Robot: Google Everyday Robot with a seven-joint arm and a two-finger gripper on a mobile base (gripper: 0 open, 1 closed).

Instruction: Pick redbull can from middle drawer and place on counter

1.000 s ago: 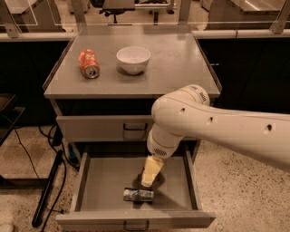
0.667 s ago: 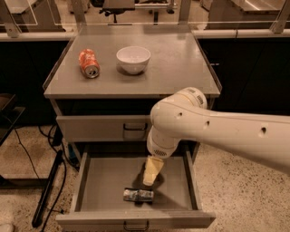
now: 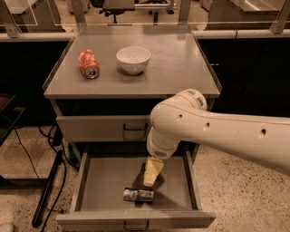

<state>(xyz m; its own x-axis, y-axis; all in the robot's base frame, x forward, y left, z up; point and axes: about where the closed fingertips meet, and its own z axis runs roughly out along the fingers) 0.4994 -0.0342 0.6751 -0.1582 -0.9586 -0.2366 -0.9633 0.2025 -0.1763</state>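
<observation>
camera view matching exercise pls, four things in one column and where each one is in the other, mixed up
1 redbull can
2 orange soda can
3 white bowl
4 gripper

A on its side, left part of the counter
B upright on the counter, next to the orange soda can
C lying on the floor of the open middle drawer
D hanging inside the middle drawer, just above the redbull can

Pairs: 1-C, 2-A, 3-B, 4-D

Speckled terrazzo floor (image 3: 235, 190) under dim, warm light. A grey cabinet (image 3: 99, 128) stands mid-room; the gripper (image 3: 151, 179) hangs low at its front. Behind it run dark units (image 3: 253, 72) with a pale ledge (image 3: 244, 33), metal posts (image 3: 79, 11) and a chair base (image 3: 118, 5). At left, a black cable (image 3: 27, 154) and a dark pole (image 3: 47, 190) lie on the floor.
</observation>
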